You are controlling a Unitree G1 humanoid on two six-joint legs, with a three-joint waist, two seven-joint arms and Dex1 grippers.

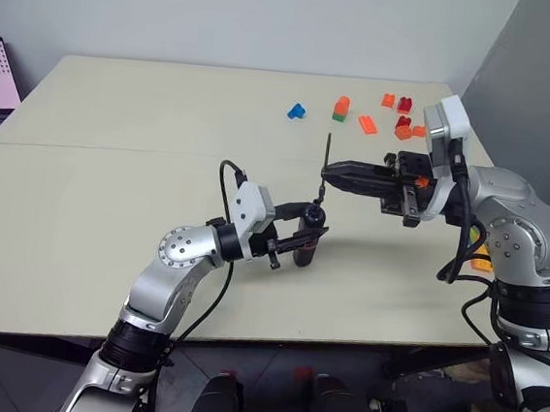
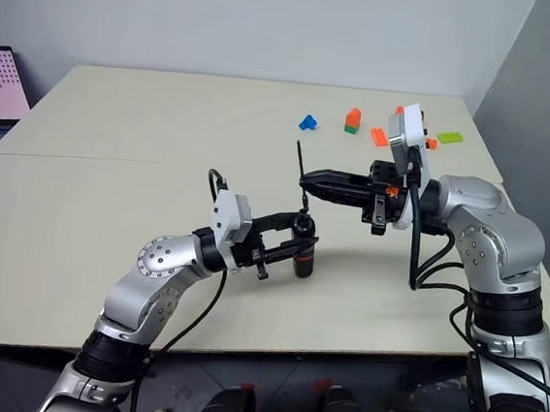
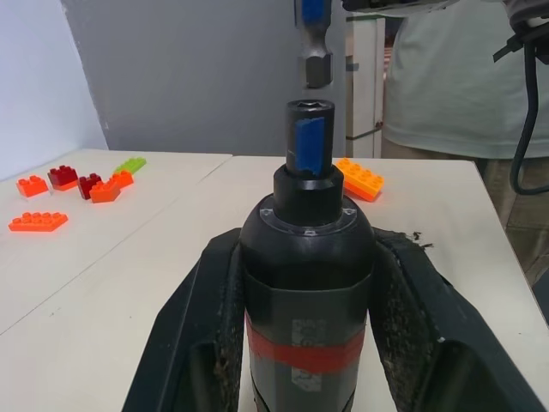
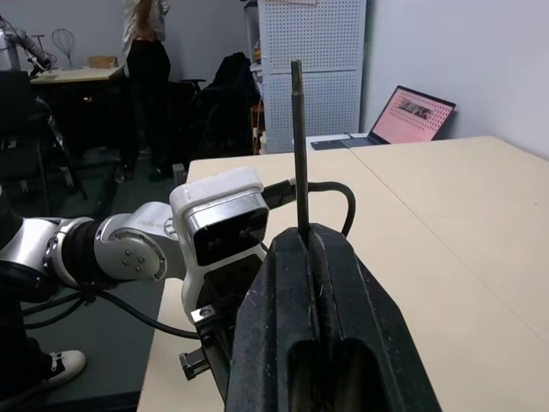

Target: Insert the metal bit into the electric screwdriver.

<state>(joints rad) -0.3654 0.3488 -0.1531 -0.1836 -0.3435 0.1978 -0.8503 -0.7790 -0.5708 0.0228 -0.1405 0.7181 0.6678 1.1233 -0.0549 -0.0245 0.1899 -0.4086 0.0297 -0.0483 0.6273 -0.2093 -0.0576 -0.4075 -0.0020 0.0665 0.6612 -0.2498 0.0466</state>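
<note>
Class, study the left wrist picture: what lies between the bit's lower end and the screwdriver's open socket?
Nothing: in the left wrist view a bare gap separates the metal bit from the electric screwdriver, with distant background behind.

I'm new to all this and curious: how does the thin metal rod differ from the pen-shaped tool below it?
The metal bit is a needle-thin dark rod; the electric screwdriver is a thick black body with a red band. The bit is pinched in the right gripper, while the screwdriver sits in the left gripper. The bit hangs above; the screwdriver waits beneath. Both stand about upright, each held with jaws shut on it.
</note>
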